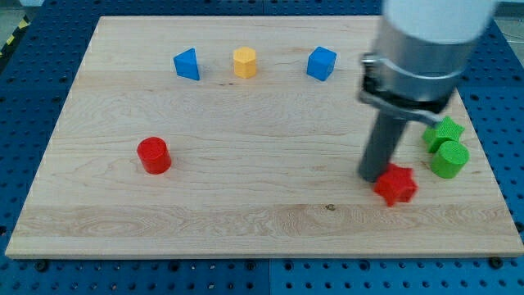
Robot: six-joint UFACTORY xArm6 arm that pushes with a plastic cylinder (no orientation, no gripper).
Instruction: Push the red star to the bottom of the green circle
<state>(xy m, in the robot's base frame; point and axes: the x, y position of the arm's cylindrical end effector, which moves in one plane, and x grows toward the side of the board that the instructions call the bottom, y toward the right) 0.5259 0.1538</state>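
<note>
A pale grey-white cylindrical arm housing, blurred at its upper edge, narrows into a darker grey metal collar ringed by a black clamp with a small bracket at its 9 o'clock side. Below it runs a straight, dark grey rod ending at my tip [372, 175].

My tip [373, 175] rests on the wooden worktop [246, 221], touching the upper-left edge of the red star [396, 185]. The green circle [450, 159] sits just up and to the view's right of the star, with a green star [443, 131] touching it above. A red cylinder [153, 155] stands well apart at the view's left.
</note>
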